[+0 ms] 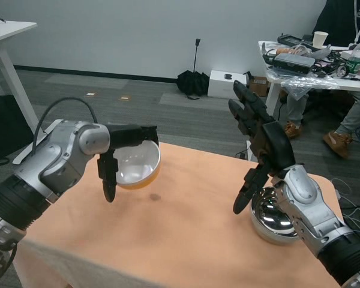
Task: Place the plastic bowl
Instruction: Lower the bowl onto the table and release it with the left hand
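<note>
Left hand point(123, 150) clamps the rim of the plastic bowl point(138, 165), lifted above the orange cloth point(168, 240). Right hand point(258, 141), fingers spread, holds nothing, above the metal bowl point(273, 219). Carrying is done; setting down remains, I judge.

Plastic bowl point(138, 163) at table's point(186, 234) left, metal bowl point(275, 219) right.

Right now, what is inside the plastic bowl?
Nothing shows inside the plastic bowl: its white interior looks bare. The left hand grips its left rim, and the fingers cover a small part.
</note>
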Motion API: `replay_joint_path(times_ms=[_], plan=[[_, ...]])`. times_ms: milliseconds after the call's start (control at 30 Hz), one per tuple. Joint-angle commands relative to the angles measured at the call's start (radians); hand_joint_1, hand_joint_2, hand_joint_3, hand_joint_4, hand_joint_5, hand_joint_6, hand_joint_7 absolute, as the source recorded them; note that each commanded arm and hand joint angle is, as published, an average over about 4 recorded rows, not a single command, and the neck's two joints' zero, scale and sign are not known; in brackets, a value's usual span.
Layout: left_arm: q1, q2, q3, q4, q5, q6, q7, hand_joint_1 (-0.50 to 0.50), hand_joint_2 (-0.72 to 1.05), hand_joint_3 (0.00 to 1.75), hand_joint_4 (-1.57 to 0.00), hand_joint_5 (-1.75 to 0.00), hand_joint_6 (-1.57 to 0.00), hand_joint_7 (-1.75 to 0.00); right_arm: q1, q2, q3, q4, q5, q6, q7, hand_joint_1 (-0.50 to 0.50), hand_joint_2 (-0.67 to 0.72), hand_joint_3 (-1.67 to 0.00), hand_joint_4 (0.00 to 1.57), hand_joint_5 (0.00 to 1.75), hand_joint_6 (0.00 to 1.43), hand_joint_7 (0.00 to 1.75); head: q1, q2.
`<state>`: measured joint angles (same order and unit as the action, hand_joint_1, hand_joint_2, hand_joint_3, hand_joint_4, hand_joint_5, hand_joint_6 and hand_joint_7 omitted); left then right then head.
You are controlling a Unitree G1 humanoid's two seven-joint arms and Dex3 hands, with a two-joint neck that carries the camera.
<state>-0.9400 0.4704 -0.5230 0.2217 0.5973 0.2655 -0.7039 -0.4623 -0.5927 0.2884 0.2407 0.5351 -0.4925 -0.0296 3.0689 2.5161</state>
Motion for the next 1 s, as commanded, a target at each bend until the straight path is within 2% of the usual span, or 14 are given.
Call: replay_joint_path(times_ms=[33,367,433,567,667,700,800,833,967,1000], plan=[[0.016,-0.004,-0.017,0.036,-0.016,0.001,-0.005,-0.50,1.05,0.17,-1.57,-1.75,-1.36,-1.68,-0.006,0.002,-0.001,0.008,0.006,-0.015,-0.006,-0.46,0.60,0.00,0.00,0.00,0.00,0.00,0.003,-0.011],[0.020,-0.016,-0.092,0.166,-0.049,0.000,-0.005,-0.50,1.05,0.17,-1.57,-1.75,-1.36,-1.68,-0.006,0.002,0.001,0.014,0.011,-0.017,-0.006,-0.46,0.60,0.00,0.00,0.00,0.00,0.00,0.007,-0.061],[0.019,-0.018,-0.104,0.190,-0.060,-0.001,-0.004,-0.50,1.00,0.17,-1.57,-1.75,-1.35,-1.68,-0.006,0.002,0.003,0.017,0.012,-0.018,-0.006,-0.46,0.60,0.00,0.00,0.00,0.00,0.00,0.008,-0.069],[0.019,-0.024,-0.111,0.215,-0.084,-0.007,-0.002,-0.50,0.96,0.17,-1.57,-1.75,-1.32,-1.61,-0.004,0.004,0.005,0.019,0.015,-0.020,-0.006,-0.46,0.60,0.00,0.00,0.00,0.00,0.00,0.014,-0.079],[0.021,-0.026,-0.111,0.229,-0.106,-0.009,0.002,-0.50,0.96,0.11,-1.52,-1.75,-1.18,-1.43,-0.004,0.005,0.005,0.022,0.018,-0.023,-0.006,-0.46,0.60,0.00,0.00,0.00,0.00,0.00,0.015,-0.087],[0.022,-0.026,-0.110,0.232,-0.113,-0.009,0.003,-0.50,0.96,0.09,-1.42,-1.75,-0.98,-1.24,-0.004,0.005,0.005,0.022,0.018,-0.024,-0.006,-0.46,0.60,0.00,0.00,0.00,0.00,0.00,0.015,-0.087],[0.029,-0.028,-0.100,0.236,-0.126,-0.008,0.007,-0.50,1.03,0.09,-0.73,-1.41,-0.13,-0.40,-0.004,0.005,0.005,0.024,0.019,-0.024,-0.006,-0.46,0.60,0.00,0.00,0.00,0.00,0.00,0.020,-0.090],[0.031,-0.029,-0.097,0.237,-0.130,-0.008,0.008,-0.50,1.05,0.07,-0.56,-1.28,0.00,-0.24,-0.004,0.005,0.005,0.025,0.019,-0.024,-0.006,-0.46,0.60,0.00,0.00,0.00,0.00,0.00,0.021,-0.091],[0.034,-0.027,-0.094,0.251,-0.148,-0.003,0.011,-0.50,1.05,0.07,-0.40,-1.23,0.00,-0.21,-0.004,0.005,0.005,0.025,0.019,-0.024,-0.006,-0.46,0.60,0.00,0.00,0.00,0.00,0.00,0.023,-0.094],[0.035,-0.027,-0.094,0.255,-0.153,-0.002,0.011,-0.50,1.05,0.09,-0.30,-1.15,0.00,-0.21,-0.004,0.005,0.005,0.026,0.020,-0.024,-0.006,-0.46,0.60,0.00,0.00,0.00,0.00,0.00,0.024,-0.096]])
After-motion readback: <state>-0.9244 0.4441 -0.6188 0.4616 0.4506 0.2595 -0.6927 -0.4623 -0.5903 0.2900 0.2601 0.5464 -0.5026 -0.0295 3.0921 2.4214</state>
